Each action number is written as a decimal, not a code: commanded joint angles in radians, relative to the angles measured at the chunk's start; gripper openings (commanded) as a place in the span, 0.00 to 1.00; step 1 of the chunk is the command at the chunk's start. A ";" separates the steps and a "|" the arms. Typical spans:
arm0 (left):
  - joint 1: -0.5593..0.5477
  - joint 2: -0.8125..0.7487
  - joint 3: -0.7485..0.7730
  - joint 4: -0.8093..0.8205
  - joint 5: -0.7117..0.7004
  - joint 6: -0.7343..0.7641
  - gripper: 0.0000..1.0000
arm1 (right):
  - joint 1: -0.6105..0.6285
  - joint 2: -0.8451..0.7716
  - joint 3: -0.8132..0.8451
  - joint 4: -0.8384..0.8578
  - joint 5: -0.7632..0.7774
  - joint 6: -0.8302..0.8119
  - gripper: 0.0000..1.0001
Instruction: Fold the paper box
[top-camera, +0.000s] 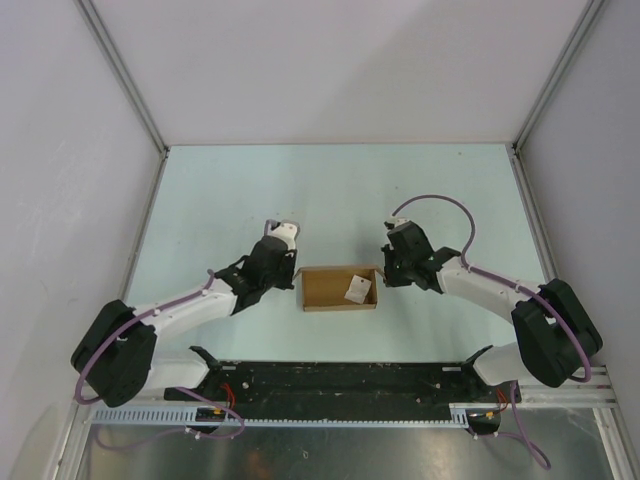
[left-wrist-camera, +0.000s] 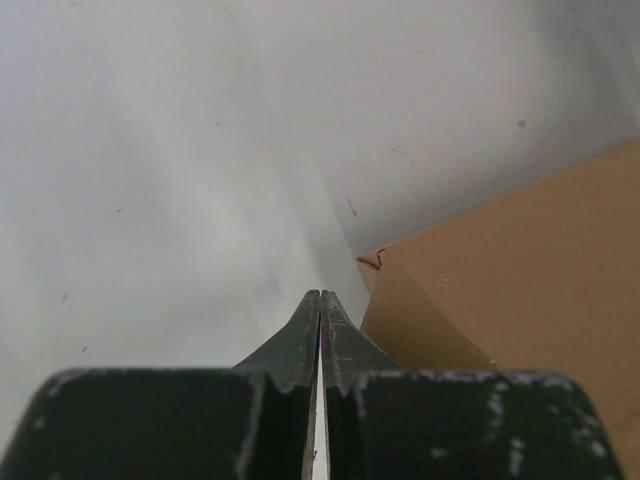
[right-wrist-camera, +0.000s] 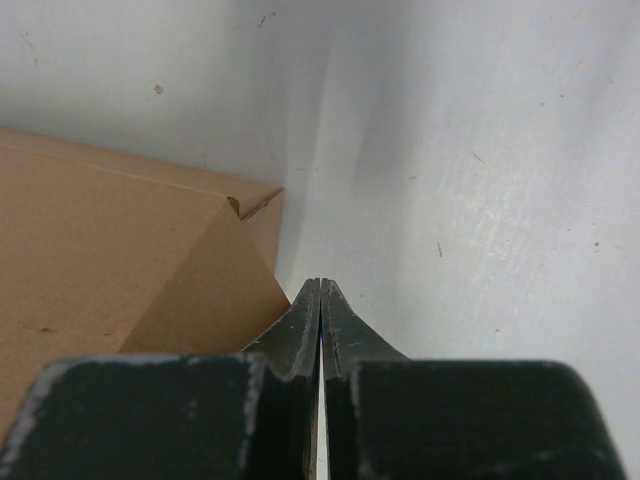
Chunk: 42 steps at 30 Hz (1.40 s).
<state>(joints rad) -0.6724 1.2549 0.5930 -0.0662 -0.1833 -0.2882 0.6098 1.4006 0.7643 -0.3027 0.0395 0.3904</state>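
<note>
Pale table (top-camera: 330, 190) with the two arms reaching inward from the near edge. The paper box (top-camera: 335, 288), an open-topped tan cardboard rectangle, lay near the table's centre, between the grippers. The left gripper (left-wrist-camera: 320, 300) was at the box's left end and the right gripper (right-wrist-camera: 320, 290) at its right end; each had its jaws pressed together, holding nothing, with a box corner just beside the tips. A small white slip (top-camera: 357, 289) lay inside the box.
</note>
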 joint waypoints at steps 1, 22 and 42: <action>-0.021 -0.018 0.007 0.057 0.051 -0.002 0.04 | 0.013 0.000 0.041 0.031 -0.020 -0.010 0.00; -0.026 -0.124 -0.062 0.189 0.176 -0.005 0.02 | 0.039 -0.060 0.041 0.045 -0.029 -0.012 0.00; -0.027 -0.135 -0.085 0.223 0.216 -0.005 0.01 | 0.042 -0.114 0.041 0.005 -0.041 -0.005 0.17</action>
<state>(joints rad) -0.6899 1.1450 0.5156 0.1093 0.0040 -0.2886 0.6422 1.3251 0.7673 -0.3008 0.0097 0.3840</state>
